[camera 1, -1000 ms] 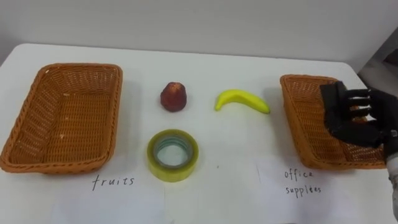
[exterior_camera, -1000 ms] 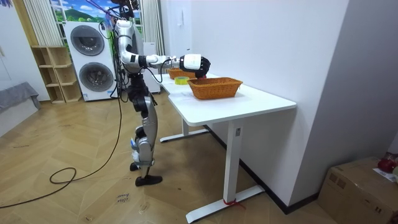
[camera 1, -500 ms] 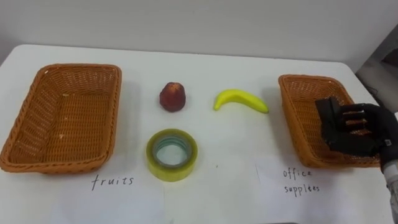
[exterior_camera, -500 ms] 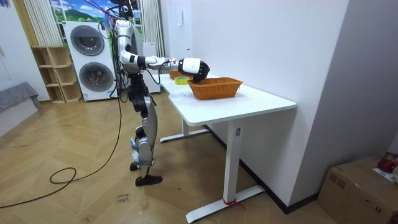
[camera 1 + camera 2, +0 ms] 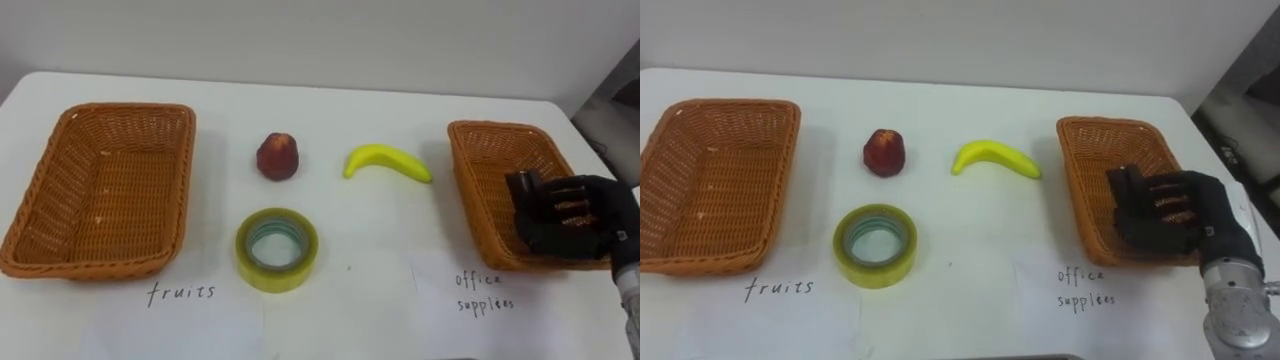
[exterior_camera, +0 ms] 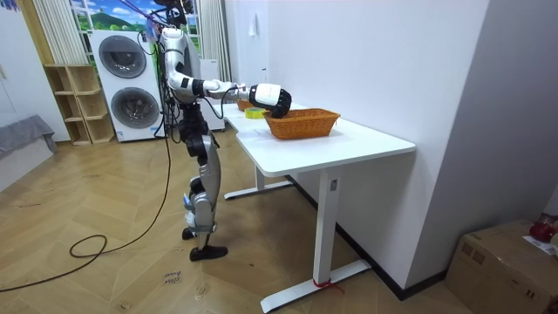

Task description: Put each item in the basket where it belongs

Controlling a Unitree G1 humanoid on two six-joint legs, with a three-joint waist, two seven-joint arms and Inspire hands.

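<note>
My right hand [image 5: 565, 212] is black and hovers over the near right part of the right wicker basket [image 5: 478, 135]. Its fingers point left, loosely bent, and they hold a black object. A red fruit [image 5: 278, 156] and a yellow banana [image 5: 386, 160] lie on the white table between the two baskets. A roll of yellow-green tape [image 5: 277, 249] lies flat nearer to me, below the red fruit. The left wicker basket [image 5: 120, 108] holds nothing. In the room view my right arm reaches out over the table, the hand [image 6: 277, 102] beside the near basket [image 6: 305, 124].
Handwritten labels sit on the table in front of each basket. The table's right edge [image 5: 590, 120] runs close behind the right basket. I stand at the long side of the white table [image 6: 349, 144], with washing machines [image 6: 131, 87] behind me.
My right hand has come down and back towards me over the right basket, and its fingers have bent in a little. The fruit, tape and baskets have not moved.
</note>
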